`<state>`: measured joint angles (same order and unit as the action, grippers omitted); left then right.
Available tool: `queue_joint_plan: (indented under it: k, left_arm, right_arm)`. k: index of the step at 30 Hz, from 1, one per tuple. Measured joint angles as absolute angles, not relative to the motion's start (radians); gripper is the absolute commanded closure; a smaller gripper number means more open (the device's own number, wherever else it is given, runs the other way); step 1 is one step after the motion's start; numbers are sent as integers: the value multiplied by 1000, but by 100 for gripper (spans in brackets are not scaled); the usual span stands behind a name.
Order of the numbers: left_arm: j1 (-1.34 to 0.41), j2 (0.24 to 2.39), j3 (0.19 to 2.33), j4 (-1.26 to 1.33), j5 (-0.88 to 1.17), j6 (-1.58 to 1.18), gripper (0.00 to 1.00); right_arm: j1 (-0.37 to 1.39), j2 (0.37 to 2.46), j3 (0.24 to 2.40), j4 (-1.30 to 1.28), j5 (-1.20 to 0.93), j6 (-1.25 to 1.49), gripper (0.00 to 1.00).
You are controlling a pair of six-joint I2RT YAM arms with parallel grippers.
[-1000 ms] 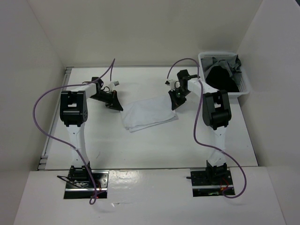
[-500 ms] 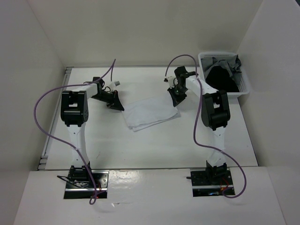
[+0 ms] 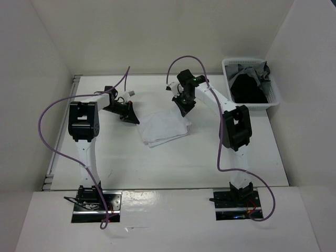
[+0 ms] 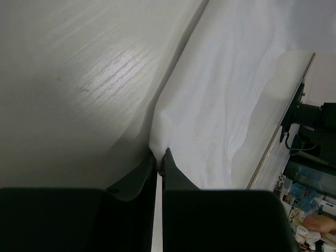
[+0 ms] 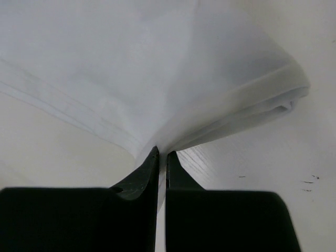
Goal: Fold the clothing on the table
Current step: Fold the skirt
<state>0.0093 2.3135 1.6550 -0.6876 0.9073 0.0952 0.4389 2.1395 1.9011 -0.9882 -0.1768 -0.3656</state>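
The white clothing (image 3: 164,127) lies bunched in the middle of the table (image 3: 173,163), folded over on itself. My left gripper (image 3: 133,118) is shut on its left corner; the left wrist view shows the fabric (image 4: 220,100) pinched between the black fingertips (image 4: 167,164). At the cloth's upper right, my right gripper (image 3: 184,108) is shut on the right edge, held above the pile. The right wrist view shows layered folds of the clothing (image 5: 157,84) rising out of the closed jaws of that gripper (image 5: 162,155).
A white plastic basket (image 3: 271,97) with black and grey garments stands at the back right corner. White walls enclose the table on three sides. A metal rail (image 3: 59,152) runs along the left edge. Purple cables loop above both arms.
The right gripper has carried the cloth's right edge leftward over the rest, making the pile narrower. The left gripper has stayed put on its corner.
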Motion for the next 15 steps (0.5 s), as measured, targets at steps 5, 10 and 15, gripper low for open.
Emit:
queue_joint_plan:
  k: [5,10,15]
  left_arm:
    - [9,2312,1653,-684,900,77,100]
    - [8,2310,1650,-680,898,71,100]
    - [8,2309,1649,-680,897,70,100]
  right_arm:
    - [481,2138,1949,-1026,-172,-370,100]
    - [540,2138,1983,-1055,-171,-377,100]
    - [606,2152,2054,-1077,-173,-376,100]
